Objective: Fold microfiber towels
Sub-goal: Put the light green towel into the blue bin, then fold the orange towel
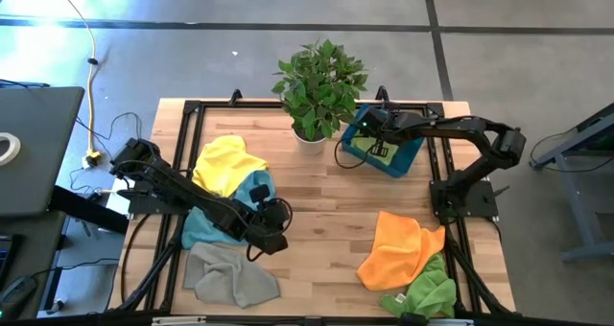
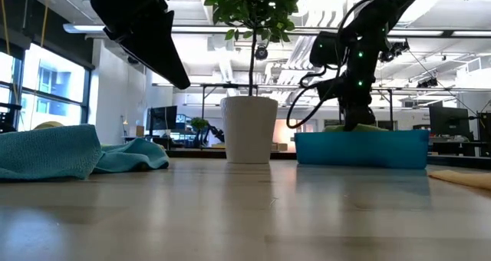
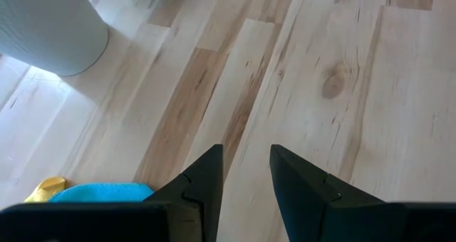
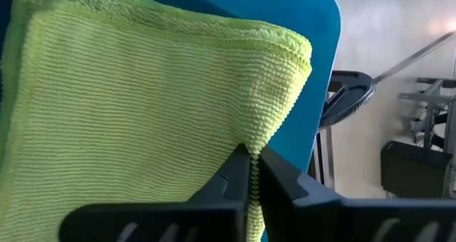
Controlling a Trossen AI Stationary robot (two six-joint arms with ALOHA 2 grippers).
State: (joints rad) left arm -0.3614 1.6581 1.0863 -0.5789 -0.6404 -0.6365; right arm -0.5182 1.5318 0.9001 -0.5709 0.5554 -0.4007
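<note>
Pinching a fold of a green towel (image 4: pixel 142 114), the right hand (image 4: pixel 249 172) sits over the teal bin (image 1: pixel 398 158) near the desk's (image 1: pixel 326 221) far right corner, beside the plant (image 1: pixel 318 86). The left hand (image 3: pixel 246 174), fingers parted and empty, hovers over bare wood mid-desk. Yellow (image 1: pixel 228 163), blue (image 1: pixel 203 225) and grey (image 1: pixel 230 276) towels lie along the left edge; orange (image 1: pixel 398 249) and another green (image 1: pixel 427 290) by the near right corner.

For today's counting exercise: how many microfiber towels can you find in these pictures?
6. Yellow towel, light blue towel and grey towel lie by the left arm; orange towel and green towel front right; another green towel in the teal bin. More may be hidden.
</note>
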